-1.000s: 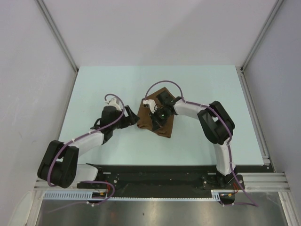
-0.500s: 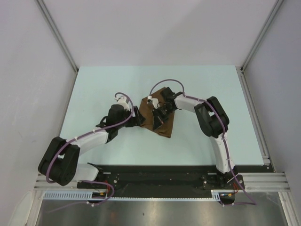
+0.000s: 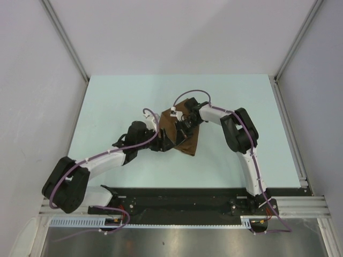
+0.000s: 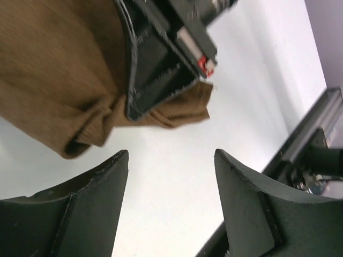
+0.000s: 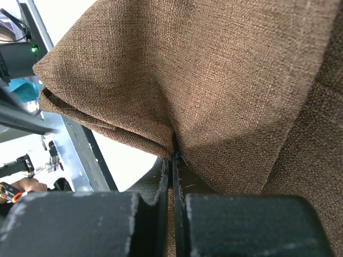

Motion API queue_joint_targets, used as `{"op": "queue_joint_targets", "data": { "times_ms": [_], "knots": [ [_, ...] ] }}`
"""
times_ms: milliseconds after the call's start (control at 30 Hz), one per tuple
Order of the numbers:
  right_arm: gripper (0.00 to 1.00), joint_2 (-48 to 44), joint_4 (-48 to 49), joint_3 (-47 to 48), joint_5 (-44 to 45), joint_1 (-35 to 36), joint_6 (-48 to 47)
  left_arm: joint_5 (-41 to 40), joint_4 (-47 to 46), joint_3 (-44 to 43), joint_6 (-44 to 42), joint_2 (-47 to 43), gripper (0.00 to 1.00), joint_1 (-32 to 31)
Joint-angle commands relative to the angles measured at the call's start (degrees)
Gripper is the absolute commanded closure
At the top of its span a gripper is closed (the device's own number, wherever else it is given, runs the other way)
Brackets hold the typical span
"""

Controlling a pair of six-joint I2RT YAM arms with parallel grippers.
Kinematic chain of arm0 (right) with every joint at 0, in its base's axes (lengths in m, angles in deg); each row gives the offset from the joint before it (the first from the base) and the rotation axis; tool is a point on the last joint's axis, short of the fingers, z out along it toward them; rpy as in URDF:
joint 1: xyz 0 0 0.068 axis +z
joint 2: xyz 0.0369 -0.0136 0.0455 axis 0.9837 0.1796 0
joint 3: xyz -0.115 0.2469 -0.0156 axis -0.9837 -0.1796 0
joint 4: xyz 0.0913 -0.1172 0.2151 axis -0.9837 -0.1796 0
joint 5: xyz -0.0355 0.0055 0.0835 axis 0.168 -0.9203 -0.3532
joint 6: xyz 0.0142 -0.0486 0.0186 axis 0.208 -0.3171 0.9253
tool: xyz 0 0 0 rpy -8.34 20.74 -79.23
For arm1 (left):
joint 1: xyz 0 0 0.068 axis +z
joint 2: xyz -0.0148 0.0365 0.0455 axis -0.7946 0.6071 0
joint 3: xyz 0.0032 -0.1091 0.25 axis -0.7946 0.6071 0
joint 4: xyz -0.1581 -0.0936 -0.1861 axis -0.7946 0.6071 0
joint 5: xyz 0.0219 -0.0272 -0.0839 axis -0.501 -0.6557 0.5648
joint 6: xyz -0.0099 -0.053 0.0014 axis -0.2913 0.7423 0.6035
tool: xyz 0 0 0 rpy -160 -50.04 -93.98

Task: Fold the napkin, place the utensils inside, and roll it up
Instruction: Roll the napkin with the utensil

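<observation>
We find the napkin [image 3: 188,141] bunched at the centre of the worktop [image 3: 107,101], well apart from every edge. The right gripper [image 5: 172,166] is clamped on a raised fold of the cloth, its fingers pressed together. The left gripper [image 4: 170,160] stands just beside the napkin's near-left edge, its fingers [image 4: 91,203] spread apart over bare worktop.
</observation>
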Motion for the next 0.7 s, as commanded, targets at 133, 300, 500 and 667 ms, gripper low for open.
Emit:
{"op": "queue_joint_targets", "data": {
  "times_ms": [133,300,500,667],
  "knots": [
    [1.00,2.3,1.4,1.1,8.4,-2.4,-1.1,7.8,-3.7,-3.6,2.0,7.6,0.30,-0.6],
    [1.00,2.4,1.5,0.8,8.8,-2.4,-0.9,6.2,-8.9,-4.2,2.8,11.2,0.30,-0.6],
    [1.00,2.2,1.5,0.5,9.0,-2.4,-0.8,3.1,-12.9,-5.0,2.6,13.3,0.29,-0.6],
    [1.00,2.3,1.9,0.2,8.9,-2.4,-0.4,-0.4,-16.2,-4.4,2.3,15.6,0.29,-0.3]
  ]
}}
